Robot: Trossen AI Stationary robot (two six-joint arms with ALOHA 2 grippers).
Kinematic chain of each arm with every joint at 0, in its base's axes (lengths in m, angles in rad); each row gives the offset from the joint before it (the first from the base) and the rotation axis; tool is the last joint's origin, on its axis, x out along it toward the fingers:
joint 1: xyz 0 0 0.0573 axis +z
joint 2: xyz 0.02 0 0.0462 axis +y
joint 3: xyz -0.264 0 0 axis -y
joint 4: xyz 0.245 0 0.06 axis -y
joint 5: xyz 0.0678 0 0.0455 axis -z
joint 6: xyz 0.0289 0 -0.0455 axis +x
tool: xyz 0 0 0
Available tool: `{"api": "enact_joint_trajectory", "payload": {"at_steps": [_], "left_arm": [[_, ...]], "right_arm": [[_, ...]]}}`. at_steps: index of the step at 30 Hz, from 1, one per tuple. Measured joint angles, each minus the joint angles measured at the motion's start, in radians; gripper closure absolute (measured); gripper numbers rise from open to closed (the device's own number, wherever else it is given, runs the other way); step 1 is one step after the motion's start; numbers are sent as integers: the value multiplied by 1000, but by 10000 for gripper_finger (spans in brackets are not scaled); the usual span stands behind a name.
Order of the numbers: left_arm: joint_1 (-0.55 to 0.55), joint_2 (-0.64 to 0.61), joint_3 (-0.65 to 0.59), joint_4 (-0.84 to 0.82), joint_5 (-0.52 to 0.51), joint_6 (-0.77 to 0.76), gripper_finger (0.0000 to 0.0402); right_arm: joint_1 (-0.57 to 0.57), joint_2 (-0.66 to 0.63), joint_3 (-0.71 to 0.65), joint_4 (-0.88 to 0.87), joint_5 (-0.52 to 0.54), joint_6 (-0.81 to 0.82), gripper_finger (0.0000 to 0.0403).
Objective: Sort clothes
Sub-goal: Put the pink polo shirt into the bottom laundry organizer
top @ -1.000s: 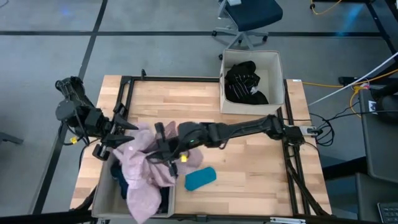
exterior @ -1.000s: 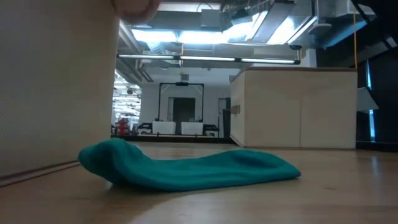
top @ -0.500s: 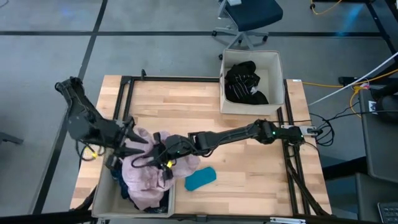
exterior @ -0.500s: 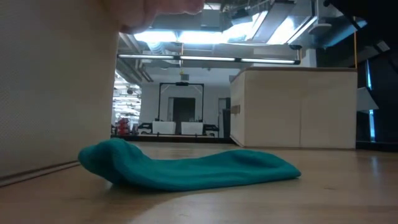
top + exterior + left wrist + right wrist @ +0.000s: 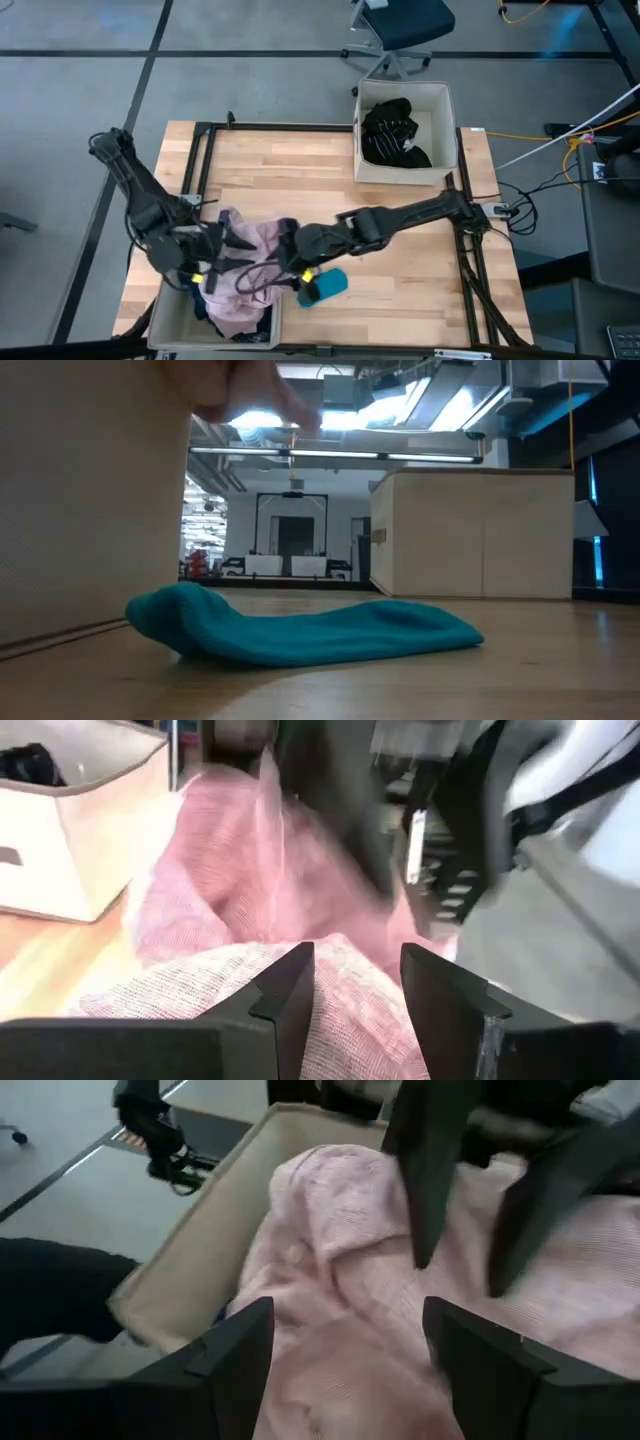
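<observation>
Over the near-left fabric box, the pale pink garment lies heaped, spilling over the box's rim above the table. From the left, the left claw has its fingers a narrow gap apart, just over the pink cloth; whether they pinch it I cannot tell. From the right, the right claw stands wide over the same garment, holding nothing. Just beside the box lies the small teal piece, flat on the table. Across the table, a second fabric box holds a black garment.
</observation>
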Motion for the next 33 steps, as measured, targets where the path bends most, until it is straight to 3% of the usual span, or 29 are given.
{"api": "enact_joint_trajectory", "payload": {"at_steps": [4, 8, 12, 18, 22, 33], "left_arm": [[18, 81, 0, -16, -9, -37, 259], [28, 154, 0, -107, 21, -210, 259], [33, 222, 2, -234, 136, -439, 259], [6, 331, 3, -407, 313, -710, 259], [-12, 407, -15, -419, 327, -784, 259], [-37, 545, -39, -364, 320, -841, 259]], "right_arm": [[45, -81, 0, -117, 26, 55, 146], [95, -139, 0, -310, 76, 128, 146], [143, -151, -1, -531, 84, 212, 146], [205, -149, -140, -616, 316, 285, 146], [221, -149, -302, -528, 435, 294, 146], [220, -148, -803, -3, 442, 310, 146]]}}
